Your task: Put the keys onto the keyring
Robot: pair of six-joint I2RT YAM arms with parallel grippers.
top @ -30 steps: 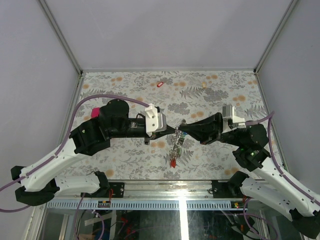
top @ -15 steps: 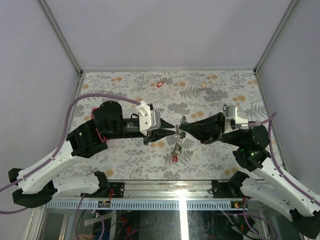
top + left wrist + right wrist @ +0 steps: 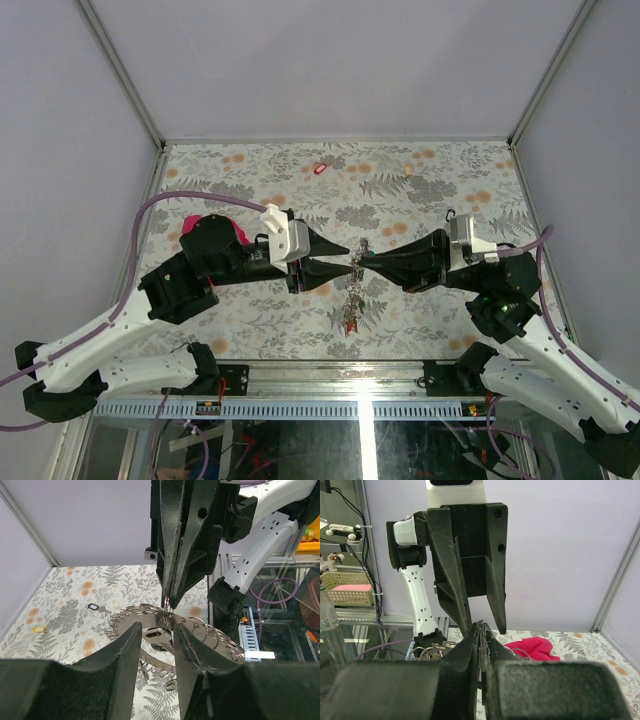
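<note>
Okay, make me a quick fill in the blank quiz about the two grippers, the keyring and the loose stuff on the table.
1. The right gripper is ___ on the keyring.
2. The left gripper faces it with its jaws ___.
3. The loose key left of the cream-tagged key has a ___ tag.
4. The cloth partly hidden by the left arm is ___ in colour.
Missing words: shut; open; red; magenta.

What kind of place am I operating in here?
Most likely a lab robot cell, not a home: plain panel walls on aluminium framing, a floral-patterned tabletop, and loose cabling beyond the near rail.
</note>
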